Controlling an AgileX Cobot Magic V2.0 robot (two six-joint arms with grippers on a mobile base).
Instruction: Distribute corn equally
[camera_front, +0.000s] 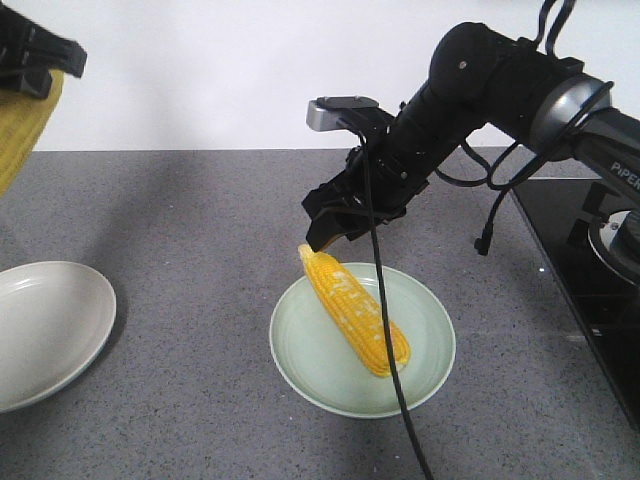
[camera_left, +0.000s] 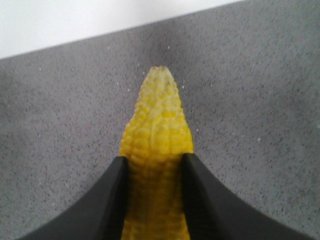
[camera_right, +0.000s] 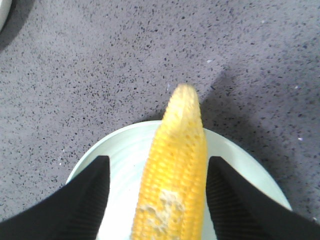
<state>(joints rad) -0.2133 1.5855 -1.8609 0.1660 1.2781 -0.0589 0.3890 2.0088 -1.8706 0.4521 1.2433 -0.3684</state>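
One cob of corn (camera_front: 355, 310) lies slanted across the pale green plate (camera_front: 310, 365), its pointed tip poking over the far-left rim. My right gripper (camera_front: 335, 235) hovers just above that tip. In the right wrist view it is open (camera_right: 157, 162), with its jaws on either side of the corn (camera_right: 177, 165) and white plate (camera_right: 125, 170) showing in both gaps. At the top left, my left gripper (camera_front: 35, 60) is raised and shut on a second cob (camera_front: 22, 135). The left wrist view shows its fingers (camera_left: 120, 185) pressed against that corn (camera_left: 157, 115), tip pointing away over the counter.
A second, greyish-white plate (camera_front: 40, 330) sits at the left edge of the speckled grey counter (camera_front: 200, 260), below the left gripper. A black cooktop (camera_front: 590, 280) occupies the right side. A black cable (camera_front: 395, 380) hangs from the right arm across the green plate.
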